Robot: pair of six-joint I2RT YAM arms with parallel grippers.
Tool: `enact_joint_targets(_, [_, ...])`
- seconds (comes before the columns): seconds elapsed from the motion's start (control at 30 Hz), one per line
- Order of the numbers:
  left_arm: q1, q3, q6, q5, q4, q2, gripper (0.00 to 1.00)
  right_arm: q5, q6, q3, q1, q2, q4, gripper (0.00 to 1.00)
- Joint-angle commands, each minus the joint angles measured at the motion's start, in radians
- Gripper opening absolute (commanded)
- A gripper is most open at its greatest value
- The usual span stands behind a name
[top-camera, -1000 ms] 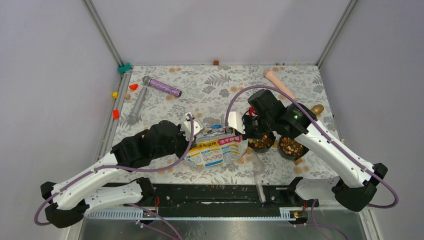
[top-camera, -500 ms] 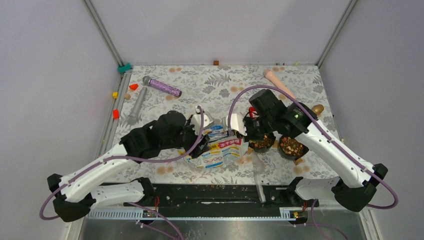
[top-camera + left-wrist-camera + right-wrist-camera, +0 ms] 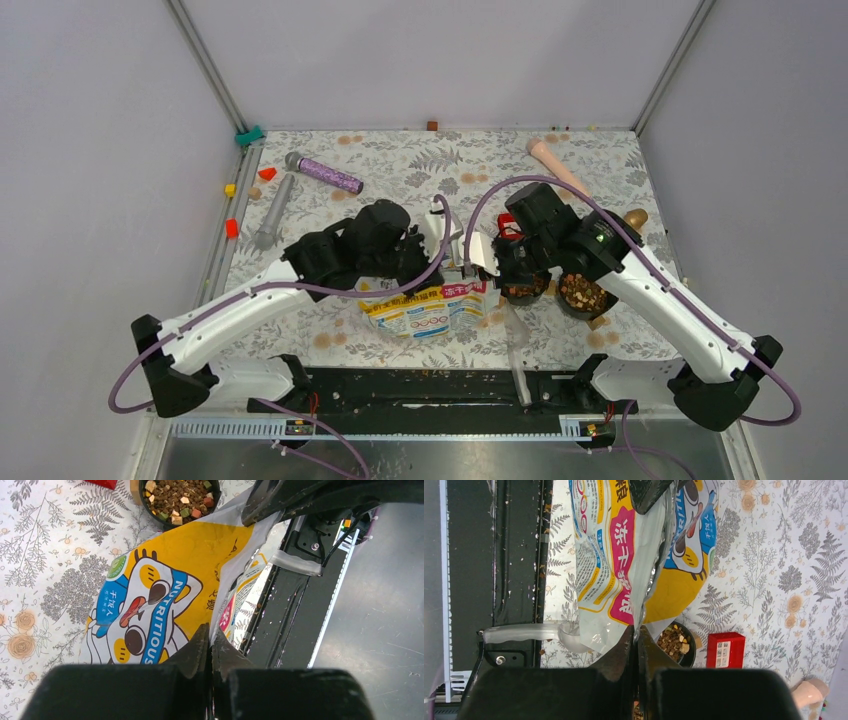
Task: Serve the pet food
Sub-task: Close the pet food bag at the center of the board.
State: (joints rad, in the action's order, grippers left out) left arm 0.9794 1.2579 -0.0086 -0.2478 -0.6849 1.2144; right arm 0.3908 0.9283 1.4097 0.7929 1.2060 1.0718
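Both ends clamped on the cat-print bag (image 3: 430,305): left gripper (image 3: 210,641) pinches its side edge, right gripper (image 3: 636,634) pinches the edge by the silver lining, probably the open mouth, though the fold hides it. Pet food (image 3: 177,494) fills the near bowl (image 3: 523,288), with the bag's corner at its rim, and the second bowl (image 3: 585,295) just right of it. I see tight margins: the bag's printed end lies near the front rail (image 3: 440,385), a clear scoop (image 3: 524,632) lies at that edge, a red box (image 3: 725,650) stands just past the bowl, and the widest bare floral mat (image 3: 420,160) is toward the far wall.
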Motion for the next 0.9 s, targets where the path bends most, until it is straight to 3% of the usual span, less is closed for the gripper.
enact_joint_targets(0.0, [0.005, -0.034, 0.04, -0.065, 0.087, -0.085, 0.0, 0.055, 0.008, 0.019, 0.009, -0.056, -0.049, 0.0])
enact_joint_targets(0.1, [0.005, -0.064, 0.048, -0.041, 0.107, -0.146, 0.01, 0.048, -0.001, 0.02, 0.009, -0.053, -0.056, 0.0])
enact_joint_targets(0.17, [0.005, -0.055, 0.052, -0.027, 0.07, -0.161, 0.33, 0.045, -0.003, 0.02, 0.009, -0.05, -0.057, 0.0])
enact_joint_targets(0.23, [0.005, -0.04, 0.064, -0.023, 0.025, -0.166, 0.51, 0.04, -0.008, 0.02, 0.009, -0.05, -0.062, 0.0])
enact_joint_targets(0.5, [0.008, -0.025, 0.079, -0.028, -0.07, -0.11, 0.61, 0.048, -0.009, 0.018, 0.009, -0.052, -0.067, 0.0])
enact_joint_targets(0.53, [0.008, -0.014, 0.086, -0.024, -0.085, -0.094, 0.59, 0.048, -0.009, 0.018, 0.009, -0.052, -0.066, 0.0])
enact_joint_targets(0.57, [0.011, -0.001, 0.092, -0.016, -0.101, -0.081, 0.45, 0.047, -0.008, 0.016, 0.009, -0.051, -0.065, 0.0])
enact_joint_targets(0.6, [0.011, 0.005, 0.093, 0.005, -0.106, -0.067, 0.16, 0.048, -0.007, 0.015, 0.009, -0.052, -0.065, 0.0])
enact_joint_targets(0.63, [0.012, 0.006, 0.09, 0.034, -0.106, -0.062, 0.0, 0.047, -0.007, 0.017, 0.009, -0.05, -0.065, 0.0])
enact_joint_targets(0.87, [0.012, -0.024, 0.078, 0.088, -0.075, -0.11, 0.0, 0.044, -0.006, 0.015, 0.009, -0.052, -0.064, 0.0])
